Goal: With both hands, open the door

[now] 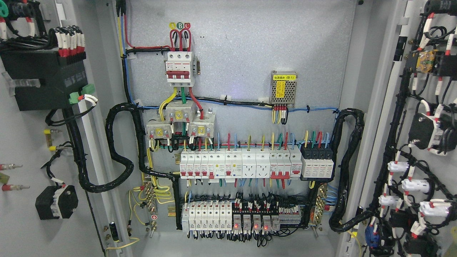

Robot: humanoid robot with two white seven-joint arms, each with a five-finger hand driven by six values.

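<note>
Doors, left point(32, 150) and right point(421, 142), stand swung wide off the cabinet point(242, 71); neither robot hand shows, so their state and nearness can't be told.

I am looking into the cabinet and reading three round tags point(179, 25) above the main breaker point(179, 68): the yellow one is too washed out to read, the green one is showing "B", the red one "C". A yellow label point(284, 76) on top of the small mesh-covered power supply point(284, 89) is carrying a line of black print ending in "(B1)"; its other characters are too small for me to make out. Print on the breaker rows and the black module is staying unreadable to me.
</note>
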